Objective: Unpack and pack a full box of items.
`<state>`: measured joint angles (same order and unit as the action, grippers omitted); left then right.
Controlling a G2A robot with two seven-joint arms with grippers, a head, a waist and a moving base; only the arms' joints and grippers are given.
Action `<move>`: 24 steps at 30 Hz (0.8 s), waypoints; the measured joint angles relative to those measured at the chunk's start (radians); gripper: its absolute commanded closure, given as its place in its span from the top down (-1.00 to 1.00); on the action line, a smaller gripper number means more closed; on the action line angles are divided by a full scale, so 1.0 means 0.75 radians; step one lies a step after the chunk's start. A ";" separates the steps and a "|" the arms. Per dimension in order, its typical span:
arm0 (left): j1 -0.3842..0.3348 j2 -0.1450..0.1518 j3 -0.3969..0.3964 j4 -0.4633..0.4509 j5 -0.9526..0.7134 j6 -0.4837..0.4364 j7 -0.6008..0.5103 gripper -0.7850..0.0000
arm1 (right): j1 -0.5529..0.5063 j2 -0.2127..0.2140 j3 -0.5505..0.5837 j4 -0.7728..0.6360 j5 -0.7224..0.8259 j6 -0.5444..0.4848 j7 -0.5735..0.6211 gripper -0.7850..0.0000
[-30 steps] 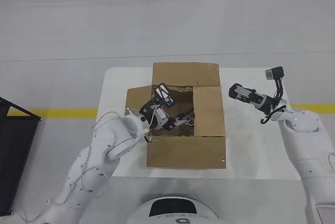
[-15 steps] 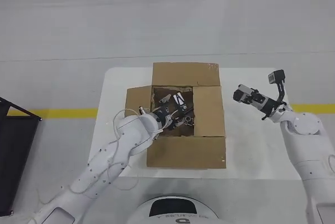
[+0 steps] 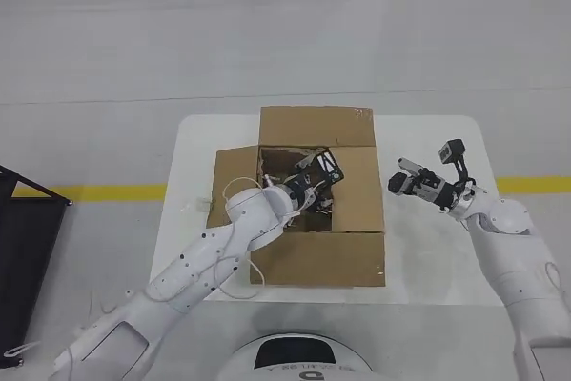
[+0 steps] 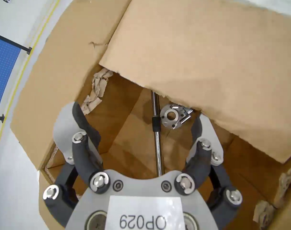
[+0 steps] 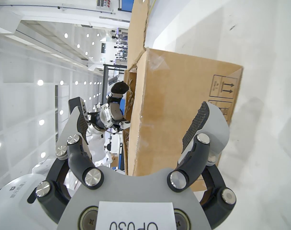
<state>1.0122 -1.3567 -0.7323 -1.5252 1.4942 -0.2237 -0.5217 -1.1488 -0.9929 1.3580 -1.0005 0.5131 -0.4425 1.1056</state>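
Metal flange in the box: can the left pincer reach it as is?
Probably yes: the left pincer is open inside the box, flange just ahead, though the flap partly overhangs it.

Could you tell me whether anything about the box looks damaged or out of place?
Yes, the box is worn. The flap over the opening has a ragged, torn edge, and cardboard peels away in crumpled strips at an inner corner.
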 measured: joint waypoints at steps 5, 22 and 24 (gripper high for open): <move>0.062 0.003 -0.011 -0.098 0.109 0.108 0.272 1.00 | 0.041 -0.019 -0.047 0.064 0.077 -0.002 0.079 1.00; -0.151 -0.128 0.192 -0.010 0.104 0.114 0.246 1.00 | -0.058 0.007 0.209 0.036 0.624 0.135 0.498 1.00; -0.197 -0.162 0.230 0.043 0.061 0.122 0.218 1.00 | -0.114 0.029 0.318 -0.025 0.624 0.136 0.499 1.00</move>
<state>0.8645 -1.4784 -0.5600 -1.4929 1.5401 -0.1321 -0.3583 -1.2342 -0.9713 1.5967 -1.0193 0.9811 -0.3408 1.4795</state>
